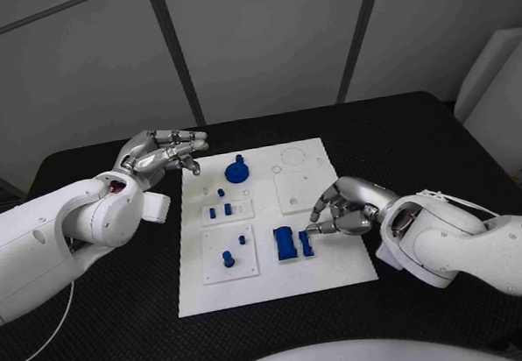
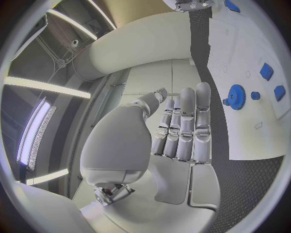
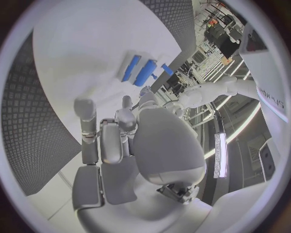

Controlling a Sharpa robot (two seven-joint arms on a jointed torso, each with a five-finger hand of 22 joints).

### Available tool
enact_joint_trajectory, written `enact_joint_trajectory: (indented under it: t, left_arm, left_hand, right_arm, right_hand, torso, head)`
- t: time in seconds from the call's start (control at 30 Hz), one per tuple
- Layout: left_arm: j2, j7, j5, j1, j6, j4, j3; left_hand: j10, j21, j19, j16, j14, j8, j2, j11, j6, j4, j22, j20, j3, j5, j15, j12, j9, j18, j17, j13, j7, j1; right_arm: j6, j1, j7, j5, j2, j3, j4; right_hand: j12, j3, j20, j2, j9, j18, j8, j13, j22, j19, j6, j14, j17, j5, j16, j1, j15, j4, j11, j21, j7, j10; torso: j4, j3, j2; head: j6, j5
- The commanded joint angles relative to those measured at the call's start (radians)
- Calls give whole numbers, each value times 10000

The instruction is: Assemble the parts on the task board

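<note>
White board [image 1: 273, 285] flat at the centre of the black counter [image 1: 115, 347], blue parts across it. Gear [image 1: 237, 169] near the board's far left corner, lying flat, a small peg just beyond it. Small pegs [image 1: 220, 211] on a raised tile just nearer than the gear; two pegs [image 1: 228, 258] upright on the next tile toward the board's near edge. Block [image 1: 285, 243] and slimmer bar [image 1: 305, 243] side by side right of those pegs.

Left hand [image 1: 160, 151] over the counter just off the board's far left corner, beside the gear, fingers [image 2: 188, 121] straight and together, gripping nothing. Right hand [image 1: 348, 208] at the board's right edge, fingers curled in, tips clear of the bar, holding nothing. In the right wrist view, block [image 3: 145, 73] and bar [image 3: 131, 68] beyond the fingertips [image 3: 126, 102].
</note>
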Motion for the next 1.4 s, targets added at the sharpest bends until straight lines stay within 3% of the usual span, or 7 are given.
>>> enact_joint_trajectory:
  t: [0.03, 0.4, 0.67, 1.03, 1.07, 1.37, 1.4]
  left_arm:
    - [56, 675, 455, -20, -93, -12, 5]
    - [981, 1736, 1817, -248, -730, -1397, 5]
    - [1840, 2444, 2634, -320, -1353, -2703, 11]
    - [2371, 2834, 2884, -401, -1848, -3298, 17]
    - [2331, 2330, 2596, -412, -1451, -3265, 6]
    - [2045, 2383, 2392, -462, -2325, -2334, -131]
    - [1984, 2394, 2349, -473, -2511, -2136, -160]
  left_hand:
    - [-92, -468, -588, -690, -600, -47, 15, 38, -70, 27, -238, 84, -134, 28, 93, 100, -14, -124, -373, 13, 14, -118]
    - [302, -3986, -3116, -6239, -1033, -205, 85, 290, -317, 497, -3039, 1093, -857, -384, 820, -674, -24, -87, -2494, -28, 45, -227]
    - [-485, -5102, -4718, -8483, -2093, -226, 350, 880, -1014, 996, -4574, 1661, -2491, -346, 1496, -1824, -34, -150, -2510, -11, -321, -247]
    - [-1851, -5219, -6991, -9197, -3845, -246, 320, 465, -1837, 2485, -6227, 1699, -4153, -209, 1854, -1951, -40, -487, -2586, -39, -29, 306]
    - [-4415, -5731, -8210, -9755, -5968, -862, 748, -3, -4495, 1877, -6966, 825, -4834, -664, 1214, -2548, -678, -1006, -3160, -656, -520, -3821]
    - [-6152, -5731, -9009, -9755, -7431, -862, 1034, -308, -6305, 1530, -7457, 230, -4834, -909, 794, -2548, -678, -1012, -3160, -656, -854, -6400]
    - [-6325, -5731, -9090, -9755, -7574, -862, 1760, -339, -6482, 1499, -7506, 170, -4834, -1610, 751, -2548, -678, -1013, -3160, -656, -888, -6668]
  right_arm:
    - [-302, 284, 2924, 3747, 72, 19, -573]
    - [632, 903, 6159, 8710, 1782, 185, -4249]
    - [1148, 941, 7069, 9762, 3301, 410, -6606]
    - [1426, 946, 7382, 10288, 4052, 553, -7603]
    - [1072, 928, 6915, 9785, 4026, 535, -7579]
    - [308, 1009, 7219, 10456, 3654, 333, -6647]
    - [145, 1026, 7284, 10599, 3575, 290, -6449]
  right_hand:
    - [-3341, 110, 143, 148, -162, 317, -309, -2000, -1893, -1215, -326, -874, -2737, 51, -2468, 608, 177, -183, 180, -1941, 184, -1652]
    - [-8214, 1002, 1400, 561, -1432, 206, -1603, -8456, -4664, -3303, -481, -3883, -8615, -907, -10570, 2621, 1436, 69, 1091, -6245, 786, -1876]
    - [-8772, 1158, 1893, 494, -2373, 367, -1667, -10794, -5759, -3152, -666, -3917, -10268, -1049, -12450, 1934, 1871, -47, 1402, -7674, 892, -2157]
    - [-8801, 931, 2295, 582, -3193, 330, -1687, -11343, -6879, -3307, -1153, -4770, -11570, -1106, -12818, 736, 2245, -885, 1766, -9058, 836, -3104]
    - [-9401, 1555, 1422, 434, -3875, -296, -2306, -11960, -7466, -5801, -3944, -7667, -12214, -1458, -13425, -3671, 1760, -1395, 1229, -9351, 323, -6129]
    - [-9401, 1555, 918, 434, -3875, -468, -2306, -11960, -7882, -7411, -5826, -9635, -12214, -2414, -13425, -6623, 1446, -1767, 876, -10116, 11, -8148]
    - [-9401, 1555, 867, 434, -3875, -470, -2306, -11960, -7915, -7563, -6000, -9815, -12214, -2414, -13425, -6895, 1416, -1797, 843, -10116, -21, -8335]
  torso:
    - [-22, -44, -115]
    - [-52, -185, -679]
    - [-125, -221, -940]
    - [-81, -165, -979]
    - [-94, -187, -978]
    - [130, -48, -1010]
    - [158, -31, -1014]
  head:
    - [132, -30]
    - [814, 18]
    - [1160, 222]
    - [1313, 378]
    - [1290, 343]
    - [1724, 396]
    - [1778, 402]
